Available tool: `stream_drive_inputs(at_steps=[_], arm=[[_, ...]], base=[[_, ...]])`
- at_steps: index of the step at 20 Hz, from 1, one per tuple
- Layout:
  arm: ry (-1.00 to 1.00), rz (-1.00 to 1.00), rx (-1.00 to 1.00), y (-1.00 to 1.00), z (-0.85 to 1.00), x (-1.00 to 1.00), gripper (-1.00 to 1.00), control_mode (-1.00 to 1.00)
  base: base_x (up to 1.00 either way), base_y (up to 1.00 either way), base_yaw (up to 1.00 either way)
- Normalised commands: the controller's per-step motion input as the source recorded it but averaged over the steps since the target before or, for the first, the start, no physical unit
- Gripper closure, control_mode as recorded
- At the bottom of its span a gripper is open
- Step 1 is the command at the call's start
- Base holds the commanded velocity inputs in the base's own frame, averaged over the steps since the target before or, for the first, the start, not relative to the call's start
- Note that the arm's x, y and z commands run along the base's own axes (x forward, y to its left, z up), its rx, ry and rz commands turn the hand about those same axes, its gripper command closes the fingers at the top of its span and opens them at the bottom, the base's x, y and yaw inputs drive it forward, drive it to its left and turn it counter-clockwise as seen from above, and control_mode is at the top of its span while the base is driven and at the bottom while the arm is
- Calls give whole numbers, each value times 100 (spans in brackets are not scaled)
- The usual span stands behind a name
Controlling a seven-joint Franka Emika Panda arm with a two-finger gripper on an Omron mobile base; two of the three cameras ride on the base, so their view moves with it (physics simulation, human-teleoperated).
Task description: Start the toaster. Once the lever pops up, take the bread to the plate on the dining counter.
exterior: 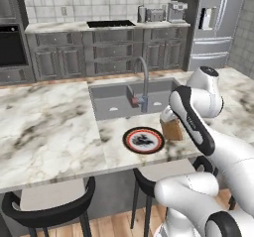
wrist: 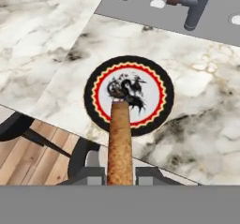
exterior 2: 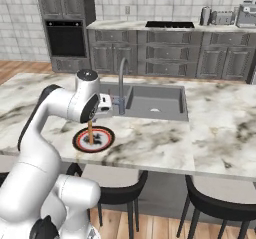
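My gripper [wrist: 120, 172] is shut on the bread [wrist: 120, 141], a tan-brown slice held on edge between the two fingers [wrist: 89, 174]. The slice hangs just above the plate [wrist: 129, 95], a round plate with a dark rim, red ring and white centre, near the front edge of the dining counter [wrist: 201, 101]. From the left base view the bread [exterior: 172, 129] hangs at the right edge of the plate [exterior: 143, 140], under the hand. From the right base view the bread [exterior 2: 90, 130] is over the plate [exterior 2: 93, 139]. The toaster [exterior: 155, 14] stands on the far back counter.
The grey sink [exterior: 119, 99] and curved faucet [exterior: 144, 82] sit just behind the plate. Black stools [exterior: 54, 206] stand under the counter's front edge. The marble slab [exterior: 49, 127] stretches wide to the left. A cooktop [exterior: 111, 24] and fridge [exterior: 213, 28] line the back wall.
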Motion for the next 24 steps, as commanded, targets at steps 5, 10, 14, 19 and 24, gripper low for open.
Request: stream_drive_inputs(at_steps=[5,10,14,19,24], arm=[[-9,0,0,35,-23,55,100,-100],[-5,0,0,34,-30,40,100,-100],[-8,0,0,23,-33,24,100,-100],[-12,0,2,4,-33,28,100,-100],[-11,0,1,12,-37,17,100,-100]], base=[[0,0,0],[0,0,0],[0,0,0],[0,0,0],[0,0,0]])
